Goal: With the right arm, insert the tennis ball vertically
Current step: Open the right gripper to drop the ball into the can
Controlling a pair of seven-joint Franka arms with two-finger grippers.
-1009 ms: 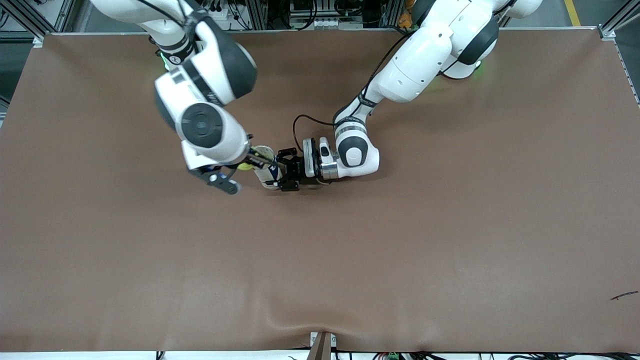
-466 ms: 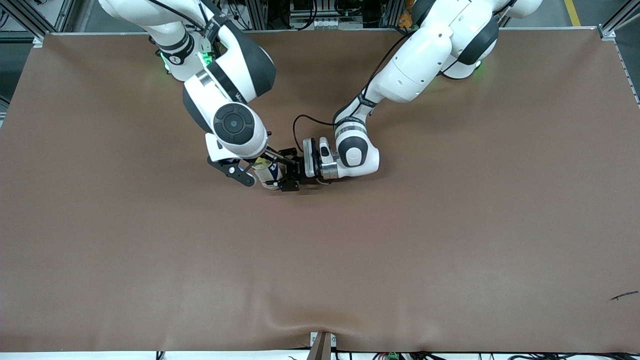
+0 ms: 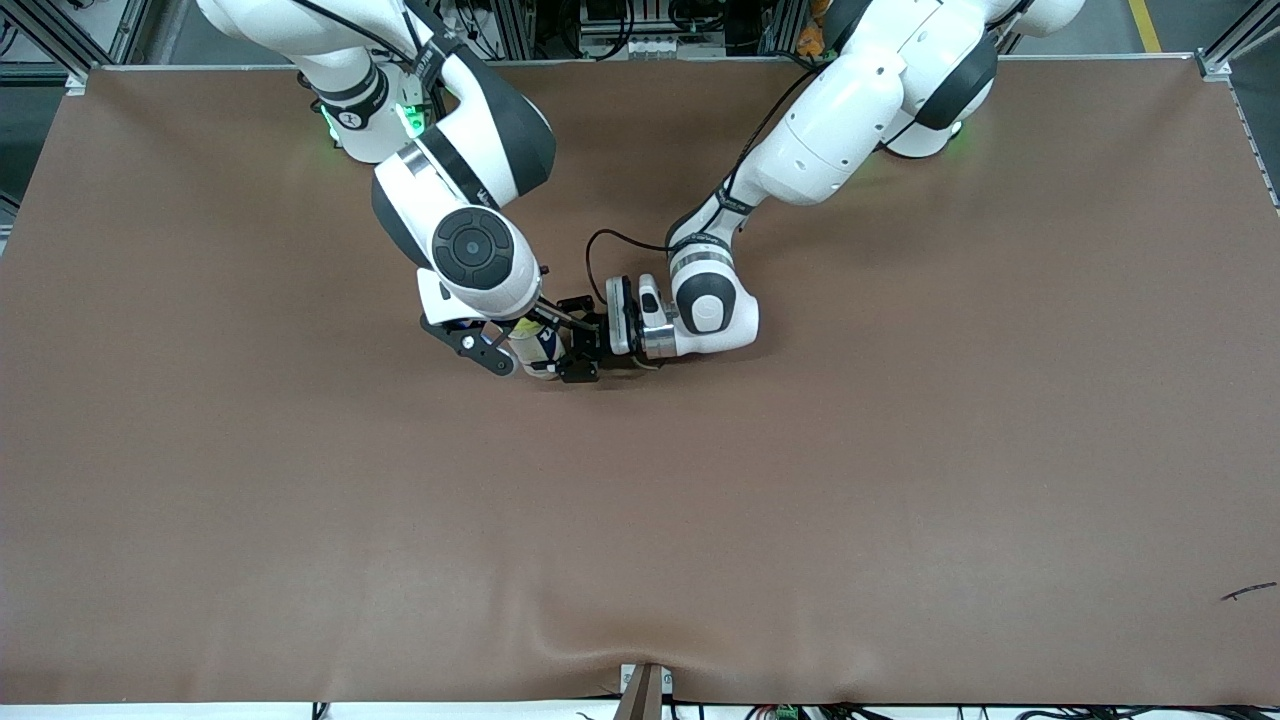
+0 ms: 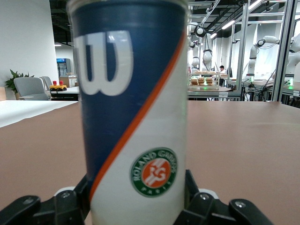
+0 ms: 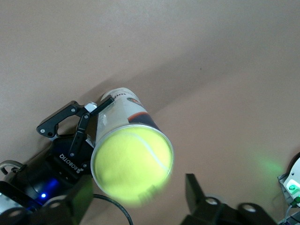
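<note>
Left gripper (image 3: pixel 572 350) low at mid-table, clamped on the upright can (image 3: pixel 535 352); right gripper (image 3: pixel 505 340) hangs over the can's top, on brown table (image 3: pixel 900 480)

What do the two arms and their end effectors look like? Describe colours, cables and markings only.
Both arms have glossy white shells with dark grey joint sections and round grey caps. A black cable loops along the left arm's wrist. The left end effector is black linkage marked ROBOTIQ; the right end effector is black too. Green lights glow near both bases.
</note>
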